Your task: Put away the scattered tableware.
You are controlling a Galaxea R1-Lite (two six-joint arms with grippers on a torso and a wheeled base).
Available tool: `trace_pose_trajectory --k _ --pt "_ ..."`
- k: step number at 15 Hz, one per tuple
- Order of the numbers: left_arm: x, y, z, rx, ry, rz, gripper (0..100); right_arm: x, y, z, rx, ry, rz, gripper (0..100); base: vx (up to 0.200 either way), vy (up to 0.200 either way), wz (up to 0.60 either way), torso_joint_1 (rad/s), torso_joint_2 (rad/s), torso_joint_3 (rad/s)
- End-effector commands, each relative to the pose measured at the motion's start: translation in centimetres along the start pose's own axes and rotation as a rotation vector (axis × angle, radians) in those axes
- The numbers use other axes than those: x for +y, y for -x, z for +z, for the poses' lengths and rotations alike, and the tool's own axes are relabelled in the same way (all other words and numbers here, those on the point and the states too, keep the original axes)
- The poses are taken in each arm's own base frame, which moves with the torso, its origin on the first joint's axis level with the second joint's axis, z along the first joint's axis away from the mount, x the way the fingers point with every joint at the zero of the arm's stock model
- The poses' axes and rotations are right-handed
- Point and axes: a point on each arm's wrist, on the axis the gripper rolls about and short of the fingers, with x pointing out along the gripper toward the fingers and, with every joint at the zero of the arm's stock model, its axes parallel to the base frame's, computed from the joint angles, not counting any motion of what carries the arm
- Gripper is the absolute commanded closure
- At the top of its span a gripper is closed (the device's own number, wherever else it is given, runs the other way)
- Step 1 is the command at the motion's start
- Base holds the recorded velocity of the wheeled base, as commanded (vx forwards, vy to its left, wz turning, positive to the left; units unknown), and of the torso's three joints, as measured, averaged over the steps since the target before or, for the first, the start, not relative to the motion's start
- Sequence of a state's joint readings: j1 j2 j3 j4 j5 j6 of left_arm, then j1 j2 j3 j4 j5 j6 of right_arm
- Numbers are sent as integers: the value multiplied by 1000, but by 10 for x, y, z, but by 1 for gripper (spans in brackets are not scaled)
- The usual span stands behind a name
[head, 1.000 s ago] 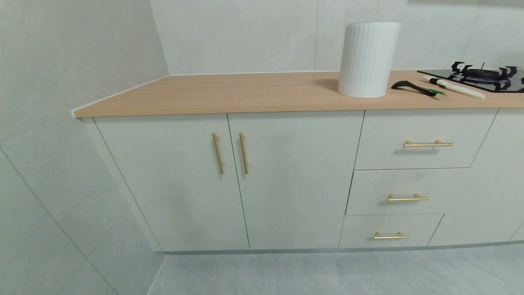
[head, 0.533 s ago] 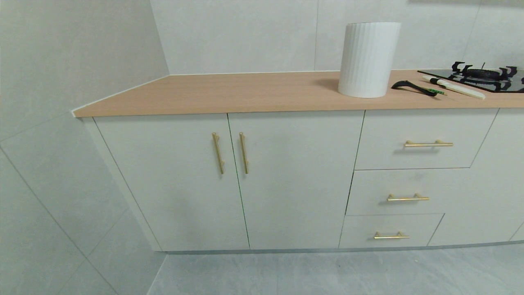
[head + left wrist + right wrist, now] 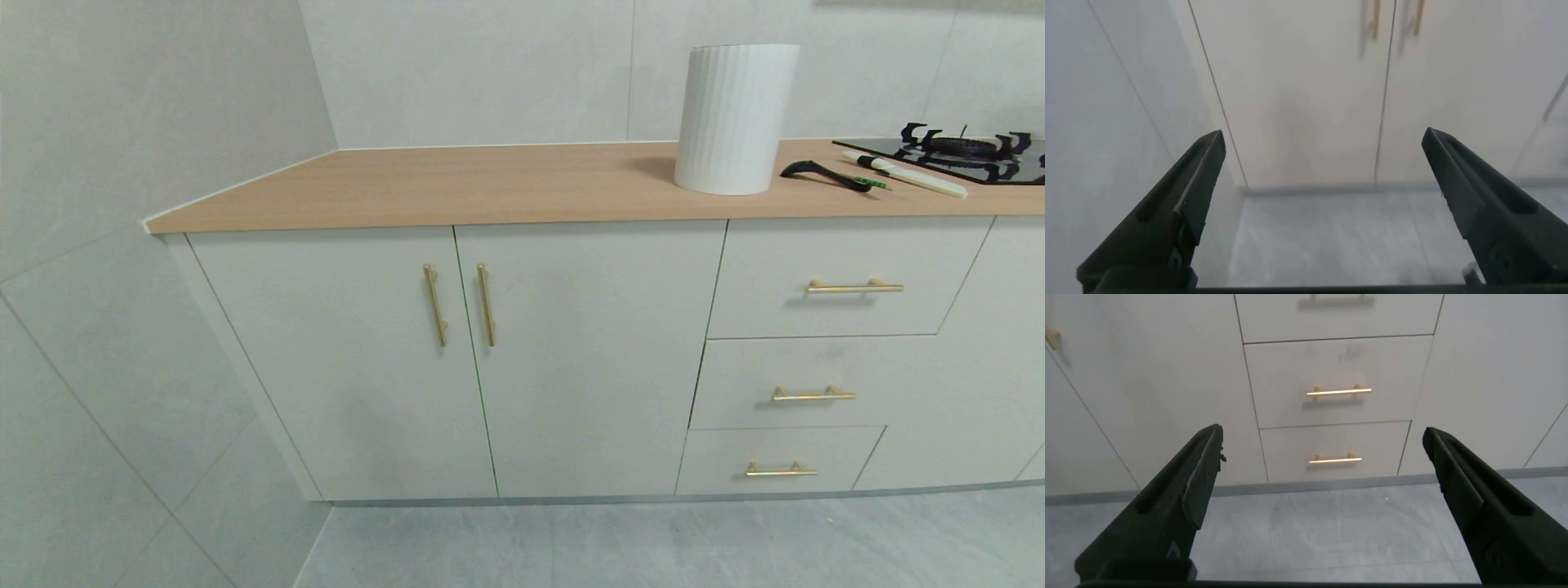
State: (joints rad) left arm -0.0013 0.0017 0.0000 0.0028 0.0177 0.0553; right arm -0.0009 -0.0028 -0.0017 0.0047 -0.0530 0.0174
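A black curved utensil (image 3: 824,174) and a white utensil with a dark and green handle (image 3: 906,174) lie on the wooden countertop (image 3: 457,186), to the right of a tall white ribbed container (image 3: 733,118). My left gripper (image 3: 1323,151) hangs open low in front of the cupboard doors (image 3: 1388,82), with nothing between its fingers. My right gripper (image 3: 1323,441) is open too, low before the drawers (image 3: 1339,380), facing the two lower ones.
A black gas hob (image 3: 963,153) sits at the countertop's far right. Below are two cupboard doors with gold handles (image 3: 459,304) and three drawers (image 3: 849,286). A tiled wall (image 3: 122,245) closes in on the left. Grey floor (image 3: 653,543) lies in front.
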Motion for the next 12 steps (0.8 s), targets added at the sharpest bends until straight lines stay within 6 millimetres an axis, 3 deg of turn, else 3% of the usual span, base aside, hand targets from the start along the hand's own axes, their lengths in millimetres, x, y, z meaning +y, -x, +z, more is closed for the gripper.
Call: trace_pose_trajectory --k 1,6,9,12 --pt "0 0 0 2 -6 -1 0 0 0 -1 7 1 0 0 0 0 0 0 0 0" --pt "-1 0 0 -9 -106 -60 0 0 0 -1 9 3 3 0 0 0 0 0 0 0" --pt "-1 0 0 -1 17 -64 0 0 0 0 8 1 6 0 0 0 0 0 0 0" --pt "-1 0 0 0 20 -62 0 0 0 0 8 1 6 0 0 0 0 0 0 0"
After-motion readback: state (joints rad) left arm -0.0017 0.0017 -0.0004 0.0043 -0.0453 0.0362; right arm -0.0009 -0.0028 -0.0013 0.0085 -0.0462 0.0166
